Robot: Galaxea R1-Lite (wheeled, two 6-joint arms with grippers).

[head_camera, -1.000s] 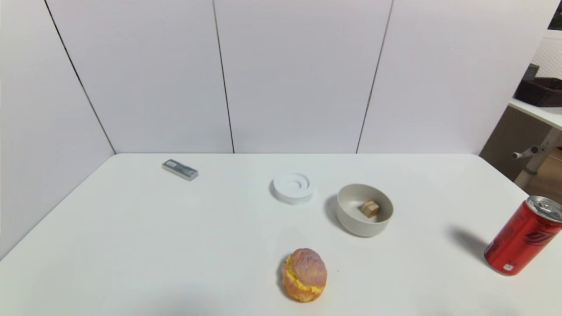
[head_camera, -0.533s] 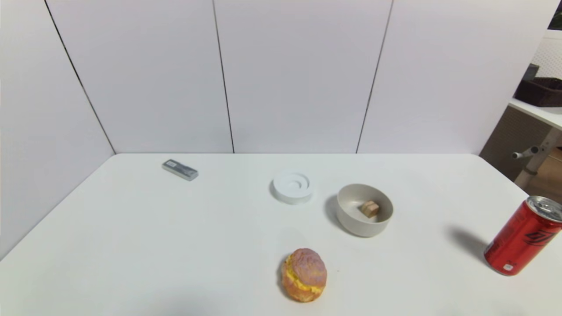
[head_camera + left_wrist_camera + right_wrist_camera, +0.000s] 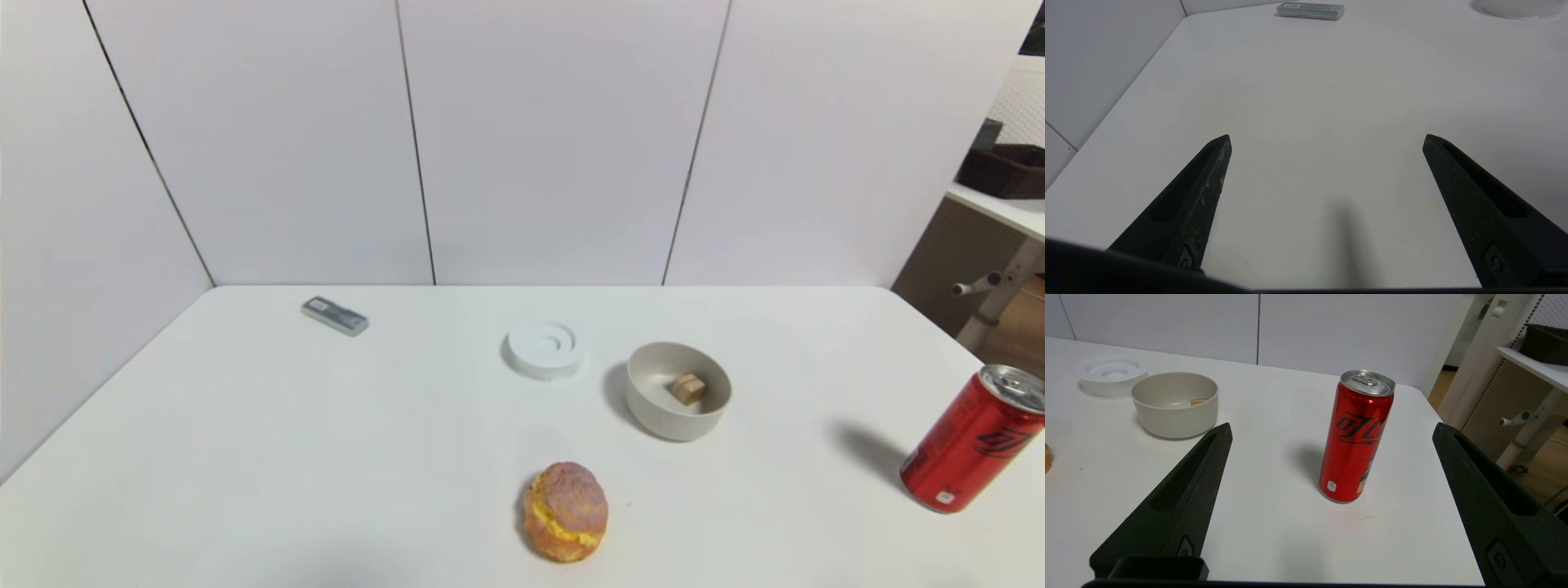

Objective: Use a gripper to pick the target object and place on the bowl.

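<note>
Nothing on table moved since second ago. Cube [image 3: 688, 388] sat inside bowl [image 3: 653, 416]. Left pincer [image 3: 1327, 139], right pincer [image 3: 1331, 430] both wide, empty. Job looked done.

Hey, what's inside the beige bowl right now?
The bowl holds one small light-brown wooden cube, resting on its floor. From the right wrist view, the near wall hides most of the cube and the floor.
</note>
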